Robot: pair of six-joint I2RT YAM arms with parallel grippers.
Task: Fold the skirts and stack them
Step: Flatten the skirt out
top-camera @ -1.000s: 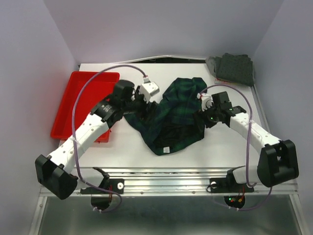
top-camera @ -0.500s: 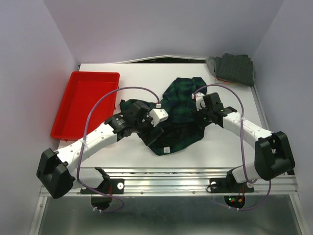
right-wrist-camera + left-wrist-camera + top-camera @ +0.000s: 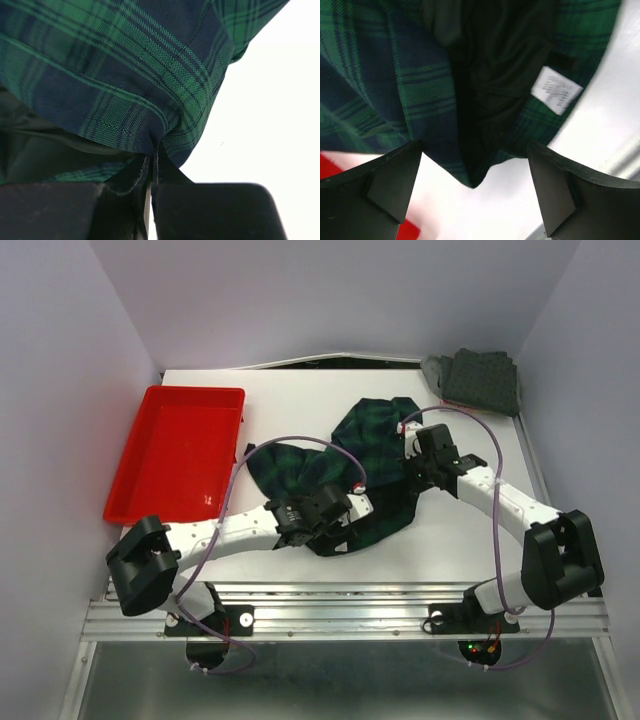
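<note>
Plaid skirt (image 3: 372, 435) lies rumpled at mid-tabletop (image 3: 300, 400), and I have it by one edge. My right end effector (image 3: 152, 167) is pressed together on a fold of its stitched hem, and the green-navy cloth bunches up from the pinch. My left end effector (image 3: 474, 150) hangs spread wide over the skirt's near end, its fingers (image 3: 390, 182) gripping nothing, with bare tabletop showing below the cloth's tip. Just past that gap I see dark lining and a white label (image 3: 556, 90) sewn inside. From overhead, the skirt's long axis runs on a slant from far right to near left. The lined, labelled end points toward the arm bases, and a side lobe spreads out leftward. Well apart, the red tray (image 3: 175, 450) sits at the left, and the charcoal dotted skirt (image 3: 482, 380) lies folded in the far right corner.
</note>
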